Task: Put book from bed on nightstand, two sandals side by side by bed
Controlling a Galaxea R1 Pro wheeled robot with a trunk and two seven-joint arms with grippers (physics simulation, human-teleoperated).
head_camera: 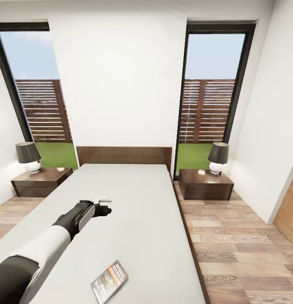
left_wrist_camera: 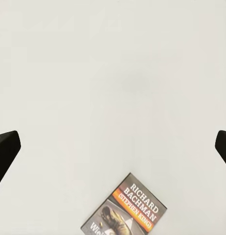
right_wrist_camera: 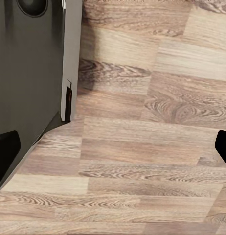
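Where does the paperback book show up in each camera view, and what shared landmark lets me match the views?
Head view: the book lies near the bottom edge, on the near end of the bed, closer to the robot than the left gripper.
Left wrist view: the book sits at the bottom centre, partly cut off by the frame.
Right wrist view: wood-plank floor, no book.
Shared landmark: the light-grey mattress under the book.

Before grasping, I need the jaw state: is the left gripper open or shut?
Open. In the left wrist view its fingertips sit far apart at the frame edges, above the mattress, holding nothing.
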